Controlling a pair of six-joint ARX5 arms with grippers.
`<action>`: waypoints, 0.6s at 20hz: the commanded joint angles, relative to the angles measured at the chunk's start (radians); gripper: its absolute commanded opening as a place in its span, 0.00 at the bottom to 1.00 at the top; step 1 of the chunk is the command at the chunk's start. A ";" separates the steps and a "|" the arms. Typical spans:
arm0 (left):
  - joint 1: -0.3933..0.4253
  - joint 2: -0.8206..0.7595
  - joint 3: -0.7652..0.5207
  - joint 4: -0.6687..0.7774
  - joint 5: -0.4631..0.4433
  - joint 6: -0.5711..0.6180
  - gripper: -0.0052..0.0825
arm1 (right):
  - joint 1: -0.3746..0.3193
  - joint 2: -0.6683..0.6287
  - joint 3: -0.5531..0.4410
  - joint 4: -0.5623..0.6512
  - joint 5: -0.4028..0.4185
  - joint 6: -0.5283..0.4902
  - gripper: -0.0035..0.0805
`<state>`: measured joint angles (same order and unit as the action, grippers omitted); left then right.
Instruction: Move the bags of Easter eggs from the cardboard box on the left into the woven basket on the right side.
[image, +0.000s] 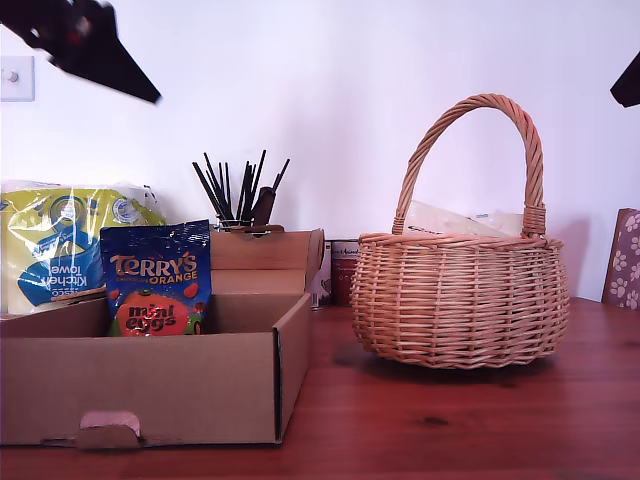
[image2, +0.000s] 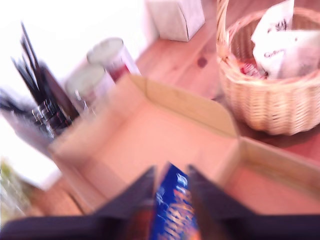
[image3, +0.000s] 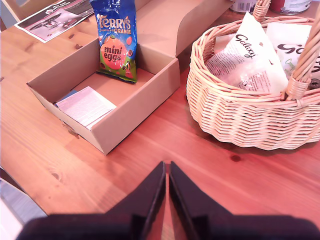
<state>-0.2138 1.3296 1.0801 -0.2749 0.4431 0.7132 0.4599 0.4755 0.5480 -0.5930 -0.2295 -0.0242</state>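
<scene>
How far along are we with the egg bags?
Done: two white pouches lie in the woven basket. In hand: nothing is gripped. My first gripper is open and lined up on the blue Terry's bag; my second gripper is shut and empty over the table. Left: that bag stands in the cardboard box.

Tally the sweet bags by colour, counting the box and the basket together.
Blue bag: 1, standing in the cardboard box
White bags: 2, one beside the other in the woven basket
Total: 3 clearly seen. A blurred red patch in the basket is not counted.
</scene>
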 joint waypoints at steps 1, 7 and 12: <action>-0.009 0.052 0.001 0.014 -0.012 0.044 0.88 | 0.005 0.000 0.011 0.005 -0.004 0.001 0.03; -0.011 0.246 0.114 -0.025 -0.044 0.114 0.88 | 0.005 0.000 0.011 0.005 -0.004 0.001 0.03; -0.011 0.417 0.286 -0.242 -0.083 0.136 0.88 | 0.005 0.000 0.011 0.005 -0.003 0.001 0.03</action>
<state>-0.2249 1.7161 1.3731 -0.4862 0.3626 0.8417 0.4599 0.4755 0.5480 -0.5934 -0.2295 -0.0242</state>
